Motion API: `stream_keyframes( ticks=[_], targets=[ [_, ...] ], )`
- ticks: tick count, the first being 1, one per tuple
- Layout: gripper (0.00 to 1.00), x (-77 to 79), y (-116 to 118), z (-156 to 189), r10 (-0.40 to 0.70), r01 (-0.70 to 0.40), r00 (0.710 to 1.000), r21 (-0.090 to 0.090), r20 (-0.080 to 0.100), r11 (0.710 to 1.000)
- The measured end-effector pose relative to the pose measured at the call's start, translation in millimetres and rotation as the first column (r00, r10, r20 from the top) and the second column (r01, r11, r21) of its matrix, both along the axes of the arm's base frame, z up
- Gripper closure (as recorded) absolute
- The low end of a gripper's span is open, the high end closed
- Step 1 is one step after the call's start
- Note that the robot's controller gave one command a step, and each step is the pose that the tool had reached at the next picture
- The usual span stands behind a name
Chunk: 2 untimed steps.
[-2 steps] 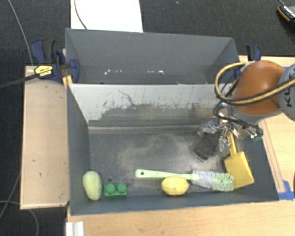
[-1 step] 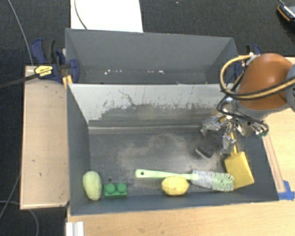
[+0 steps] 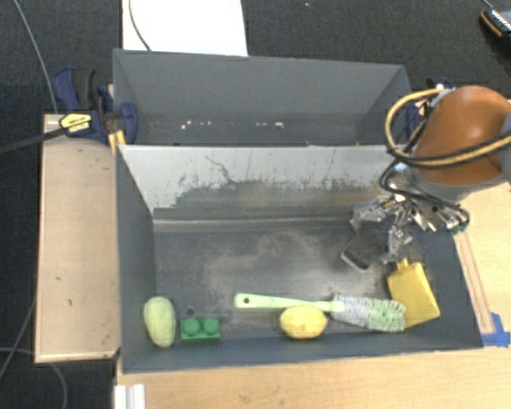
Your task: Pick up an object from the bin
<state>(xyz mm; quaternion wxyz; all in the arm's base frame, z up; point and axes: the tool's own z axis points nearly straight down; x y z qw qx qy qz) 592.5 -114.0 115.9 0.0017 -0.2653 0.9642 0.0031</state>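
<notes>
Currently the gripper hangs low over the bin's right end; how far open, cannot tell. Likeliest target: the yellow block just below it. The brush lies just beside the block, so descend centred, clear of the bristles.

Oblique overhead view into bin

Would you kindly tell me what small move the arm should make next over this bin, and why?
Probably a short move down and toward the near right corner, onto the yellow block. The gripper hangs just beyond that block, which is the nearest thing to it. The brush and the yellow lemon-shaped thing lie further left along the near wall.
</notes>
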Motion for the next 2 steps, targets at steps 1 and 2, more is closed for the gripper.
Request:
stream_keyframes(
  ticks=[1,2],
  targets=[
    [1.00,0.0,0.1,7.0,-0.001,0.001,1.000,0.000,0.002,1.000],
    [1.00,1.0,0.4,21.6,-0.005,0.005,1.000,0.001,0.007,1.000]
  ],
)
